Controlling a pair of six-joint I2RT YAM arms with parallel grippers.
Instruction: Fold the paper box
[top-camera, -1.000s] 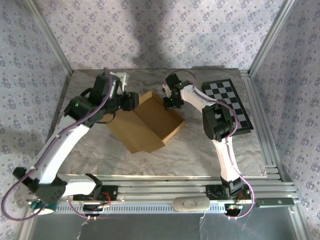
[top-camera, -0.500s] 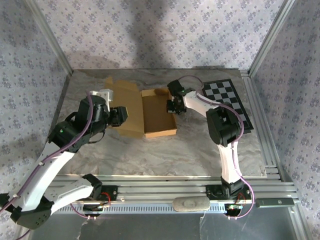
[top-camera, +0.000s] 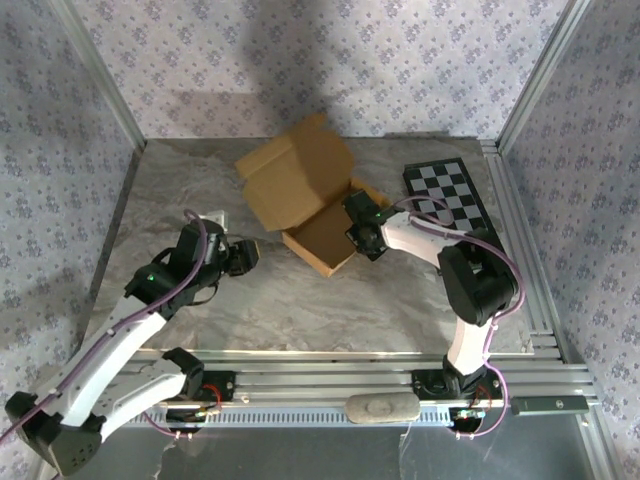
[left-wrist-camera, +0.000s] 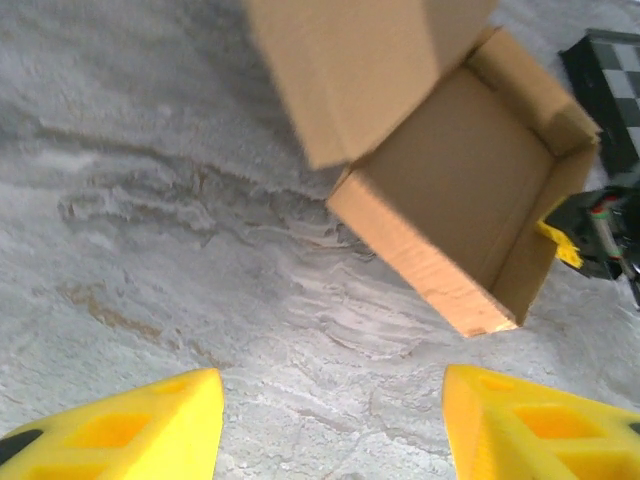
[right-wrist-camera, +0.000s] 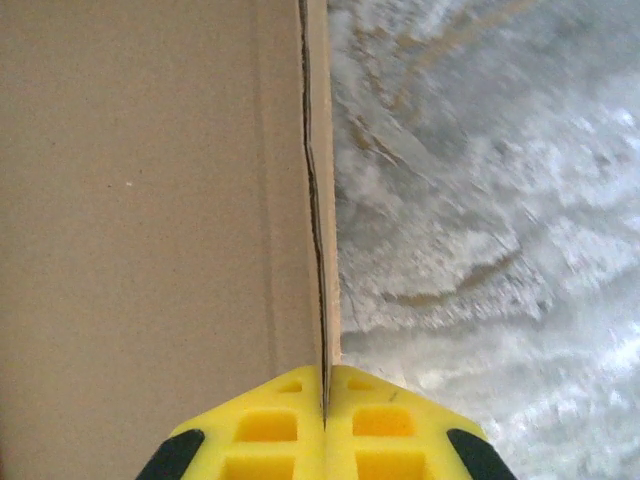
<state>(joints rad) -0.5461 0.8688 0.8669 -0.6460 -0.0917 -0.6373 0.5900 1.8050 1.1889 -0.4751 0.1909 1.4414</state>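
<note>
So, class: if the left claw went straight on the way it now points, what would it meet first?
Probably the paper box, at its near wall; the open left claw faces it across the table. If it tilts down, the table could come first; depth is unclear.

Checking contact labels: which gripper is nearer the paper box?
Right. The right gripper is shut on the right-hand wall of the paper box. The left gripper stands open, apart from the box, off to its left.

The left fingers (left-wrist-camera: 130, 425) stand apart, the right fingers (right-wrist-camera: 265, 430) pinched together, both arms reaching forward.
</note>
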